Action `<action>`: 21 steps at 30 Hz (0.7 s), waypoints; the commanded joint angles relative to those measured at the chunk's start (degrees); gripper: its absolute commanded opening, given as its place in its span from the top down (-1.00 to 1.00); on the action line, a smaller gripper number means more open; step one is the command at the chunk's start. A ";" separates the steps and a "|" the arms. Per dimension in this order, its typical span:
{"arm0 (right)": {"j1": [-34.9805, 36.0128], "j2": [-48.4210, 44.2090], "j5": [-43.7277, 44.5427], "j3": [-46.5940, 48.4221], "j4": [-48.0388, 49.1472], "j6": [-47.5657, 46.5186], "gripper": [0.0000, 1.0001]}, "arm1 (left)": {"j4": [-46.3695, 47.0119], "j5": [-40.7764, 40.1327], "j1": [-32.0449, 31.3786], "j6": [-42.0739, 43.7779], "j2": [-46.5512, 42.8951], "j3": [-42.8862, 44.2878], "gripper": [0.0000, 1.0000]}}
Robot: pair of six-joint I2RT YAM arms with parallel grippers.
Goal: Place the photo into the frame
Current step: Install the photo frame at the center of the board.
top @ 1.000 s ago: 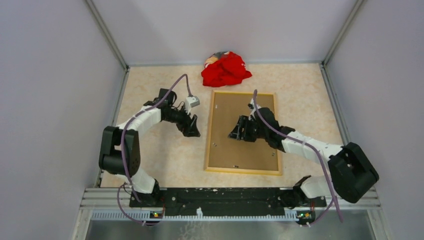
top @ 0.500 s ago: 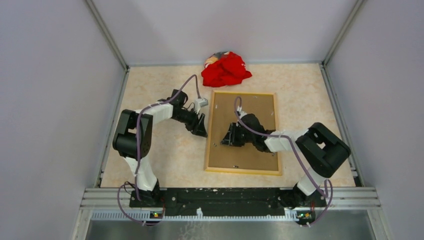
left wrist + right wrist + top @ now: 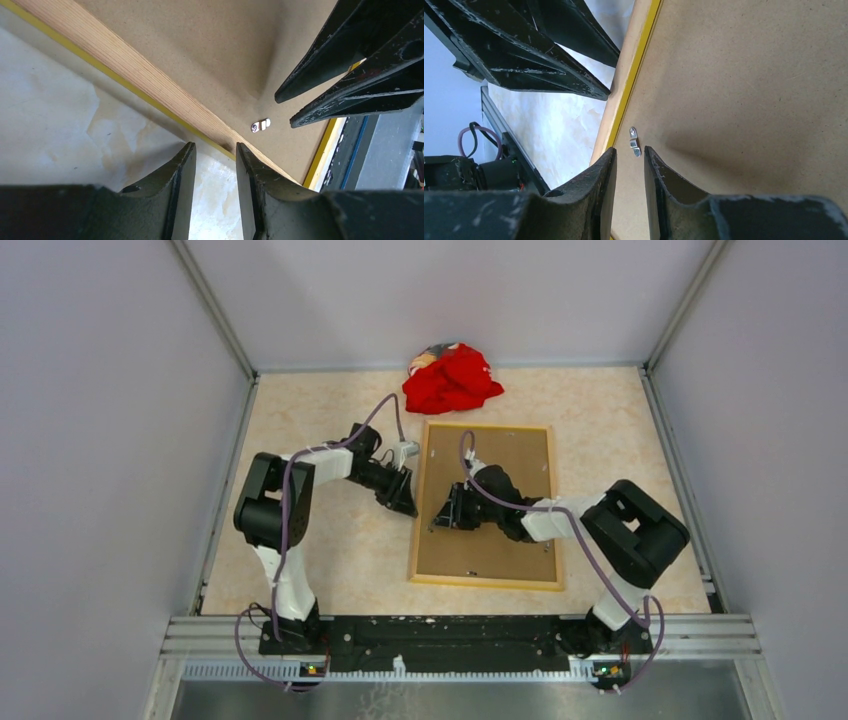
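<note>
The frame point(image 3: 416, 530) lies back-up on the table, pale wood rim showing, with the brown backing panel point(image 3: 490, 540) inside it. The photo is not in view. My left gripper point(image 3: 405, 502) is low over the table, just outside the frame's left rail point(image 3: 150, 80), narrowly open and empty point(image 3: 215, 146). My right gripper point(image 3: 440, 520) is low over the backing panel point(image 3: 749, 75) near that same rail, narrowly open and empty point(image 3: 630, 150), its tips just short of a small metal clip point(image 3: 634, 141). The clip also shows in the left wrist view point(image 3: 260, 125).
A crumpled red cloth point(image 3: 452, 378) lies at the back, just beyond the frame's far edge. Grey walls close in the table on the left, right and back. A metal rail point(image 3: 450, 630) runs along the near edge. The two grippers are close together.
My left gripper moved right, up to the frame's left rail. My right gripper moved left across the backing panel towards that rail and the clip.
</note>
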 commanded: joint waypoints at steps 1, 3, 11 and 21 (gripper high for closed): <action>0.83 1.10 -0.72 2.14 2.67 -0.96 0.46 | 2.01 1.85 -0.40 -1.46 0.68 0.64 0.18; 0.98 1.50 -1.04 2.14 2.84 -0.82 0.46 | 2.33 1.89 -0.48 -1.77 0.99 0.57 0.18; 2.73 2.80 -1.08 3.25 1.95 -1.60 0.45 | 2.85 1.15 -0.76 -2.44 1.57 0.24 0.34; 3.54 3.10 -0.92 3.87 0.79 -2.18 0.45 | 2.77 0.22 -0.80 -2.18 0.79 -0.07 0.36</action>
